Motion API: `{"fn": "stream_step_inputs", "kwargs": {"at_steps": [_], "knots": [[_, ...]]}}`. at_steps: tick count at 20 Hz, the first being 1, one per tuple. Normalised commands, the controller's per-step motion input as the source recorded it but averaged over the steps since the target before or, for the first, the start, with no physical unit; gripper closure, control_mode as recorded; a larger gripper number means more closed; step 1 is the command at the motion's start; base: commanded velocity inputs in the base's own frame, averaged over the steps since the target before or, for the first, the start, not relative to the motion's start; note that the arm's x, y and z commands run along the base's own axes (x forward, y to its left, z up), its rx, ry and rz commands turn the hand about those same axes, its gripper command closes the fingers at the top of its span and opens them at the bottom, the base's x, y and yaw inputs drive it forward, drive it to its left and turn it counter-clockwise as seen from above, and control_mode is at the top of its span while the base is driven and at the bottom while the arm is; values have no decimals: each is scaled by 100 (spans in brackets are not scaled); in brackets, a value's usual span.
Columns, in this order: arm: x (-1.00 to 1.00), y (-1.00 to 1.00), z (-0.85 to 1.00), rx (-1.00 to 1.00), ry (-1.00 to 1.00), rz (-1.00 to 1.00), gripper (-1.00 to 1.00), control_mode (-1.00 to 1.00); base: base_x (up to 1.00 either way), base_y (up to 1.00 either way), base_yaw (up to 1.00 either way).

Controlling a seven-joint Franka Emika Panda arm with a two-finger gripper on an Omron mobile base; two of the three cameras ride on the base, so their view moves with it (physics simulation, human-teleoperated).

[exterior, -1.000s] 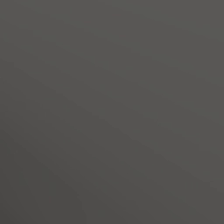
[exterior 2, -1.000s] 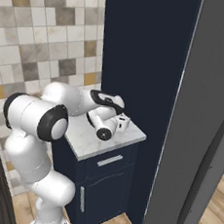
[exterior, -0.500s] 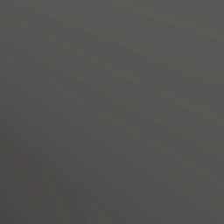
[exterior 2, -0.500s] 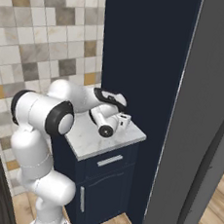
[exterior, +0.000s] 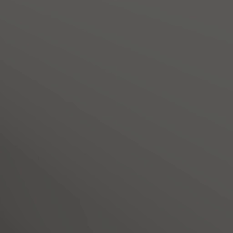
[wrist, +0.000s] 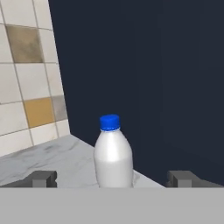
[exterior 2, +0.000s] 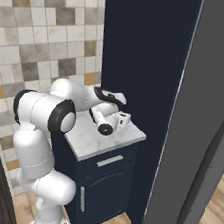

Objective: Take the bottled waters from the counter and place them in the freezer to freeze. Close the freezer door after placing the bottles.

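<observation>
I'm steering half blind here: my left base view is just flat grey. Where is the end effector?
Observer: Over the counter, by the navy cabinet wall. The end effector points at a whitish bottle.
Operator: Is it gripping the bottle?
Observer: No. Its fingers stand wide open, and the bottle sits ahead of them, centred and untouched.
Operator: Is the bottle upright?
Observer: Yes, it is upright on the marble with its blue cap on.

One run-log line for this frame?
phase: reaching | gripper: open, short of whitish bottle | bottle: upright on counter, ungrasped | freezer door: open
</observation>
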Motion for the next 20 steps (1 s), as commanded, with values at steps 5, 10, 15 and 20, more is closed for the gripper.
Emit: {"fn": "stream_step_inputs", "kwargs": {"at_steps": [5, 10, 15, 20], "knots": [[5, 13, -2, 0, 0, 0, -100, -100, 0, 0, 0], [14, 1, -1, 0, 0, 0, -100, -100, 0, 0, 0], [19, 0, -9, 0, 0, 0, -100, -100, 0, 0, 0], [10, 0, -12, 0, 0, 0, -100, -100, 0, 0, 0]]}}
